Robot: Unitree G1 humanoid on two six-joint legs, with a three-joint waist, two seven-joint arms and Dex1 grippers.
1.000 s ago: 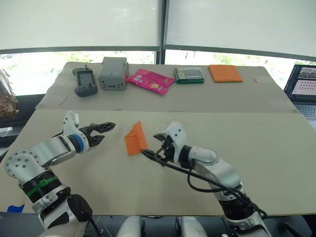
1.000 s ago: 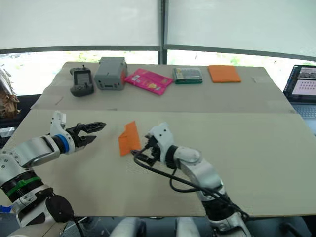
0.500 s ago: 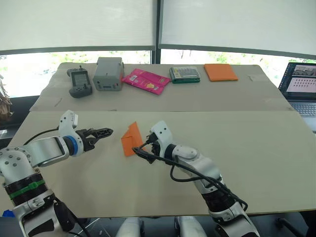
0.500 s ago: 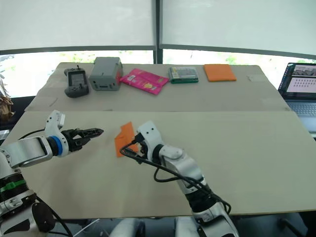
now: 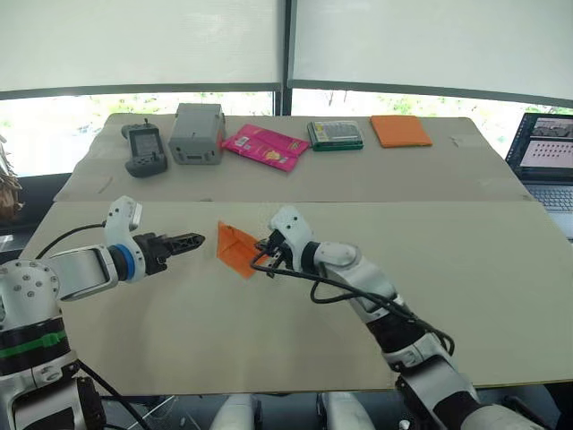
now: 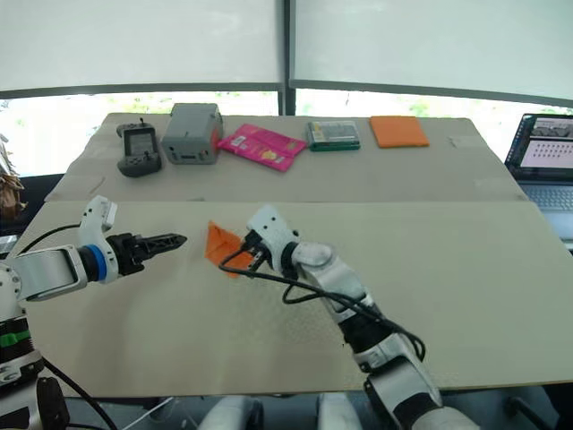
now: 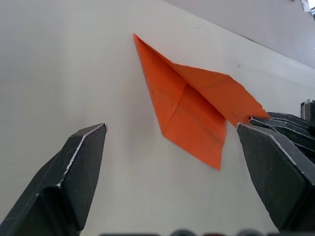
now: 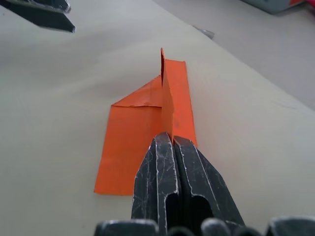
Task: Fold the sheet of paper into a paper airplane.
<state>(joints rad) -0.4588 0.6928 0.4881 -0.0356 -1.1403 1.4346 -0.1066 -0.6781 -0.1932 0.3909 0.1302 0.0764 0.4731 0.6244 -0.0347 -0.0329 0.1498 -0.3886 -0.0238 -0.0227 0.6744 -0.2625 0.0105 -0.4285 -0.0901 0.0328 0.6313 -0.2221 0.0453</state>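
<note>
The orange sheet of paper (image 5: 235, 250) lies at the middle of the near table, folded into a pointed wedge with creases, one flap standing upright (image 8: 167, 105). My right gripper (image 5: 266, 252) is shut on the near end of that upright flap (image 8: 170, 139). The flat part of the sheet (image 8: 129, 142) rests on the table. My left gripper (image 5: 193, 240) hovers a short way to the left of the sheet, open and empty, its fingers pointing at the paper (image 7: 189, 110). The left wrist view also shows the right gripper's fingertips (image 7: 283, 121) at the sheet's edge.
Along the far table stand a handheld device (image 5: 144, 148), a grey box (image 5: 197, 133), a pink packet (image 5: 266, 146), a green-edged case (image 5: 337, 134) and a thick orange pad (image 5: 400, 131). A laptop (image 5: 543, 154) sits at the right edge.
My right gripper has closed on the sheet's flap and moved a little away from me. The sheet now lies flatter with its point toward the left. The left gripper has stayed open.
</note>
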